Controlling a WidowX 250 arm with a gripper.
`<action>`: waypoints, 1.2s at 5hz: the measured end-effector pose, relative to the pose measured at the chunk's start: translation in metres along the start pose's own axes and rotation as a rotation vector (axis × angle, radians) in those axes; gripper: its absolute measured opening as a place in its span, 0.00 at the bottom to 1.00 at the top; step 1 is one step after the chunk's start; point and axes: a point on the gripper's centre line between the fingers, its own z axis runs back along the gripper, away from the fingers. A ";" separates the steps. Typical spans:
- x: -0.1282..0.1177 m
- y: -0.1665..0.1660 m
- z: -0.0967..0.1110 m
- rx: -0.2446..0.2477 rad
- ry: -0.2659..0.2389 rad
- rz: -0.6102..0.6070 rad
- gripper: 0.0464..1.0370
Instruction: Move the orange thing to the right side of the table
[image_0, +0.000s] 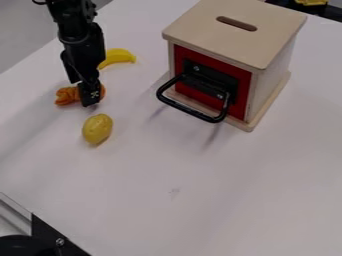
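Orange thing sits left on the table, partly behind the gripper; can't tell if it's grabbed. Loose hold = drop, tbh, and a low carry might bump the yellow fruit or snag the black handle.

Soft shadows, even indoor light.

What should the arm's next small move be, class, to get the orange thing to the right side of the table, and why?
Probably to firm up the hand's grip on the orange thing before any lift: the hand is already down at it, with orange showing on both sides, and it lies at the table's left.
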 end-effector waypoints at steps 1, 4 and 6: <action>0.000 0.000 -0.001 -0.003 0.003 0.000 0.62; 0.000 0.007 0.032 0.040 -0.021 0.057 0.37; 0.010 -0.004 0.112 0.088 -0.134 0.103 0.37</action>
